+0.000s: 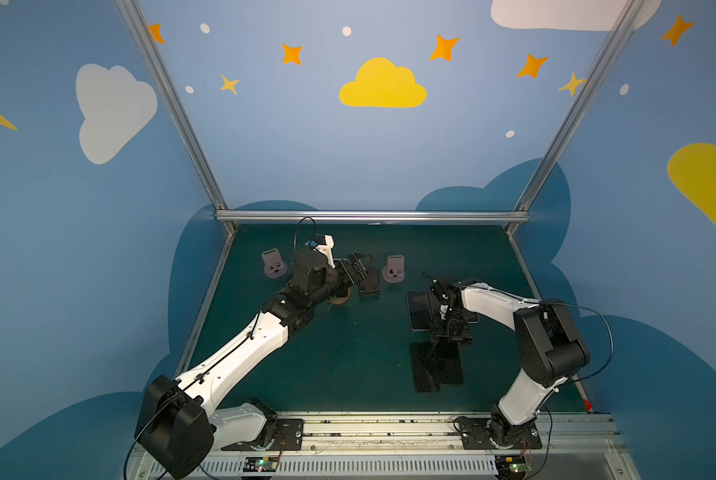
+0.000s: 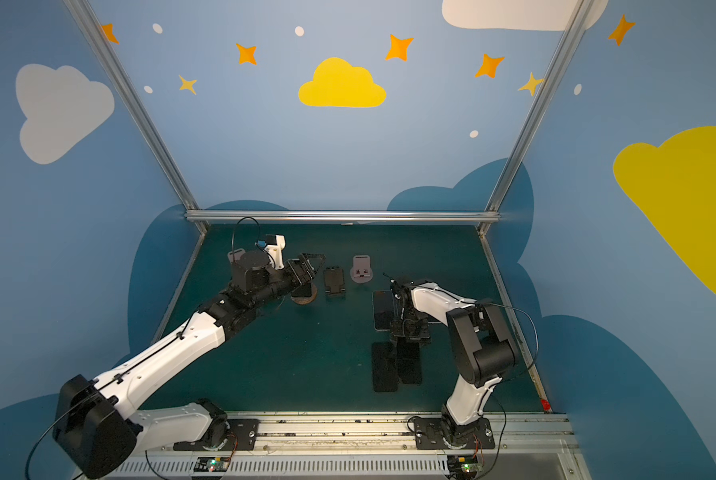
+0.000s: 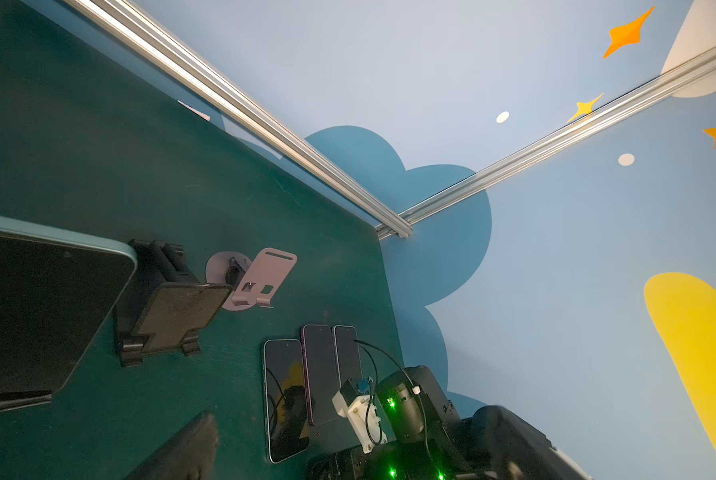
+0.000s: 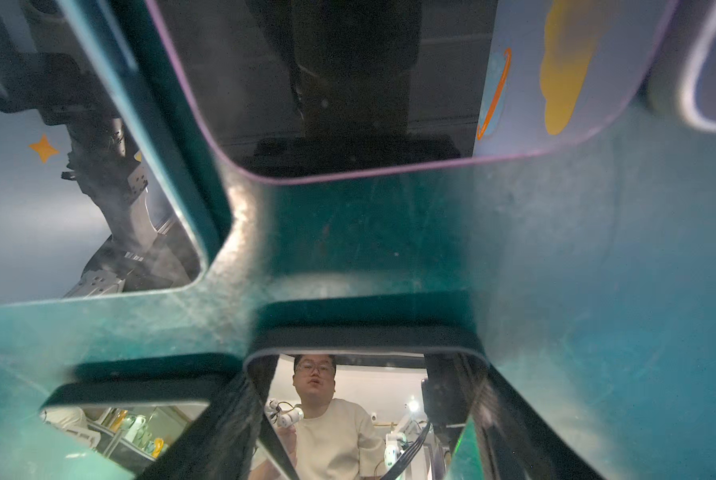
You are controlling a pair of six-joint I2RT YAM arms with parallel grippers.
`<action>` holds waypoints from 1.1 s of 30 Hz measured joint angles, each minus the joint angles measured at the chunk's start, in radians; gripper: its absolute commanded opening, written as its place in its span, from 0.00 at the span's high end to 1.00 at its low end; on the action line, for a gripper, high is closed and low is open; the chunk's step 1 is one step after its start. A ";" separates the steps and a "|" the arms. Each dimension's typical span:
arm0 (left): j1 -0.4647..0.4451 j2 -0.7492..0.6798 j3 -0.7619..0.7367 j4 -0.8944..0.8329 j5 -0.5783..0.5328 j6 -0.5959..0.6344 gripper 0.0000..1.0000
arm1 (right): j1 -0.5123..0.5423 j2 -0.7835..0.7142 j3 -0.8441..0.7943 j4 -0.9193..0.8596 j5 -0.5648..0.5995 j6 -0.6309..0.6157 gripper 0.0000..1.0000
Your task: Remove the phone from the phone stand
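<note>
Nearer than the empty black stand, several phones lie flat on the tabletop under the right claw; whether it grips one I cannot tell. Beside that stand, one phone still sits propped, with the left claw spread wide by it. This looks like the last one to remove.

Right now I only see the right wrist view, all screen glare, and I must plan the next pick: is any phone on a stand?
Observer: Yes, one phone sits on the wooden-based stand.
Operator: Which arm is nearer it?
Observer: The left gripper, jaws open, is close by that stand.
Operator: Other stands?
Observer: The black stand and the pink stand beside it hold nothing.
</note>
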 measured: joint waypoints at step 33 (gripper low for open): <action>-0.015 -0.029 0.003 -0.043 -0.085 0.083 0.00 | 0.058 -0.271 0.150 -0.108 0.063 0.018 0.16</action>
